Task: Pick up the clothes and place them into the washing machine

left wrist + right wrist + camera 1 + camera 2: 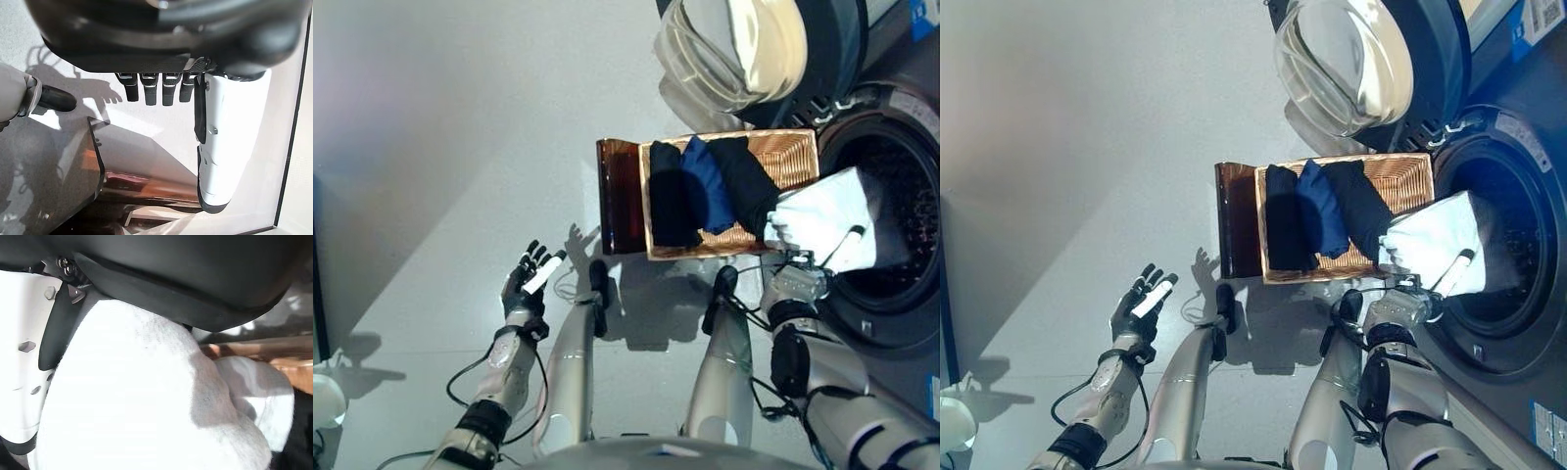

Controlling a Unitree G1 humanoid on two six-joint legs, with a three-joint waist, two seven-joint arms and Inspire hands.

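Observation:
A wicker basket (pixel 798 155) stands on a dark brown translucent stand beside the washing machine's round opening (pixel 901 230). In it lie a black garment (pixel 672 201), a blue one (pixel 706 184) and another black one (pixel 744 184). My right hand (pixel 795 281) is shut on a white garment (pixel 827 220), holding it up between the basket's right end and the drum opening. In the right wrist view the white cloth (pixel 146 396) fills the palm. My left hand (pixel 530 277) hovers open over the bare floor, left of the basket and apart from it.
The machine's glass door (pixel 729 44) is swung open above the basket. The dark brown translucent stand shows at the basket's left end. A white round object (pixel 327 399) sits at the lower left edge.

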